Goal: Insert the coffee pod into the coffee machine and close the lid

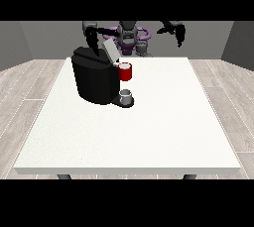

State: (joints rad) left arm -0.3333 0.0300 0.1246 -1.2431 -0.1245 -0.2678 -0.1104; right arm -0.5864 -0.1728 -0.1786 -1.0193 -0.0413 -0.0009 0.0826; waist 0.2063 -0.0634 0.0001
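While the lid point(110, 50) is seen tilted up, the coffee machine point(94, 75) is already loaded with the pod.

A grey thing point(126, 93), a cup, is seen on the machine's base, under a red thing at the machine point(125, 72), left of the bench point(149, 137) centre. The hand at the view's left point(91, 37) is hung over the machine, the hand at the view's right point(178, 32) raised clear; whether fingers are apart cannot be told.

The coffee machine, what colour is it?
Black, seen best in the front view: the coffee machine.
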